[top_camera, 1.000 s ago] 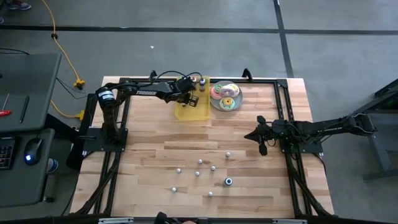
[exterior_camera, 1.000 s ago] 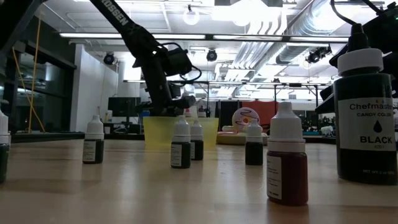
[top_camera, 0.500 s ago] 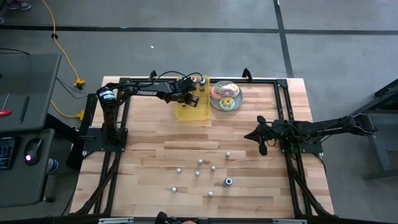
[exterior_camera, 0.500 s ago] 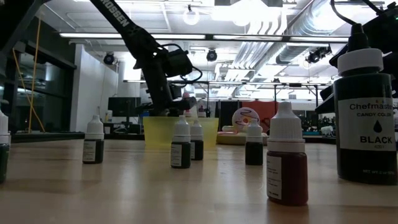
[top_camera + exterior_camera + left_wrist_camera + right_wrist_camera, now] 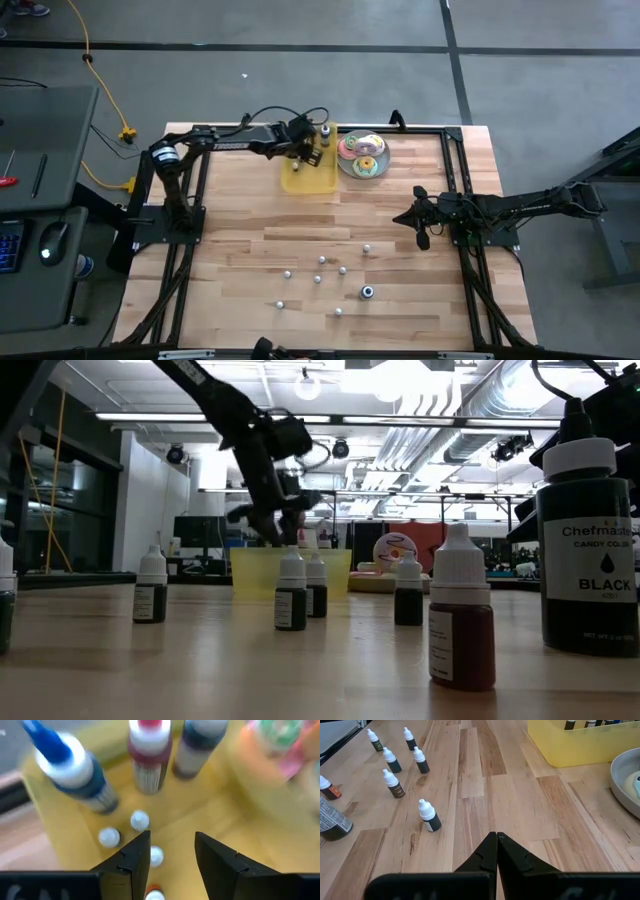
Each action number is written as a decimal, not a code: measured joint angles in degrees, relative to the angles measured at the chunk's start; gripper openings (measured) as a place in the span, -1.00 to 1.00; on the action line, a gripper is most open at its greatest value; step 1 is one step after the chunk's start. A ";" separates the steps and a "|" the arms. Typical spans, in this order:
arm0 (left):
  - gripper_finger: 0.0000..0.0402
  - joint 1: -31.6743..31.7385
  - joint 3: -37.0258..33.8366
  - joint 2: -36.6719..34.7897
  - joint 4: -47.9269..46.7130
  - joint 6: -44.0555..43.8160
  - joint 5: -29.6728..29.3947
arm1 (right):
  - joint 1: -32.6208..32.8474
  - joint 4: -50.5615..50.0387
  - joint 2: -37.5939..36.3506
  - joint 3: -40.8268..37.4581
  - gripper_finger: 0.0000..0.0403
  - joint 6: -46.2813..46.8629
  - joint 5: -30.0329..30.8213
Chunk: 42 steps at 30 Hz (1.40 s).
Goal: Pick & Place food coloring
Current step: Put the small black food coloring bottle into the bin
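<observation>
Several tiny white-capped food coloring bottles (image 5: pixel 321 261) stand upright on the near half of the table; the right wrist view shows them too, e.g. one bottle (image 5: pixel 429 816). More small bottles (image 5: pixel 139 820) stand in the yellow tray (image 5: pixel 310 172) at the far edge, beside taller bottles with blue, red and purple caps. My left gripper (image 5: pixel 172 839) hangs open over the tray (image 5: pixel 210 805), holding nothing, with the small bottles below it. My right gripper (image 5: pixel 496 838) is shut and waits above bare wood at the table's right side (image 5: pixel 420 228).
A round plate of frosted doughnuts (image 5: pixel 362 155) sits just right of the yellow tray. A larger black-labelled bottle (image 5: pixel 588 530) stands among the small ones near the near edge (image 5: pixel 368 292). Bare wood lies between the tray and the bottle group.
My left gripper has risen from inside the yellow tray to a spot above it and shifted slightly toward the far edge. The bottles on the table and my right arm have stayed where they were.
</observation>
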 joint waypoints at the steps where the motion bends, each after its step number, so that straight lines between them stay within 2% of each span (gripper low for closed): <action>1: -0.25 -0.07 0.04 -0.92 0.03 0.18 -0.35 | 0.01 0.00 0.00 0.00 -1.00 0.00 0.00; 10: -0.25 -2.71 0.06 -11.64 -3.64 5.17 -5.77 | 0.01 -0.02 -0.01 -0.01 -1.00 0.00 0.01; 17: -0.25 -7.11 0.06 -18.52 -4.39 12.43 -4.10 | 0.02 -0.03 0.01 0.00 -1.00 0.00 0.01; 21: -0.25 -9.86 0.06 -19.59 -3.72 19.31 1.04 | 0.02 -0.01 0.00 -0.01 -1.00 0.00 0.01; 27: -0.25 -12.92 0.04 -19.58 0.16 27.29 14.46 | 0.02 -0.02 -0.01 0.00 -1.00 0.00 0.01; 34: -0.25 -17.00 0.04 -18.74 3.42 34.72 19.45 | 0.00 -0.02 -0.01 -0.02 -1.00 0.00 0.01; 37: -0.25 -17.76 0.02 -17.44 3.88 36.56 23.69 | 0.01 -0.01 0.00 -0.01 -1.00 0.00 0.01; 40: -0.25 -18.74 2.19 -15.45 3.26 37.42 27.90 | 0.02 -0.02 0.01 0.00 -1.00 0.00 0.03; 42: -0.25 -18.95 4.50 -13.62 1.70 37.83 28.48 | 0.02 -0.07 0.01 0.00 -1.00 0.00 0.01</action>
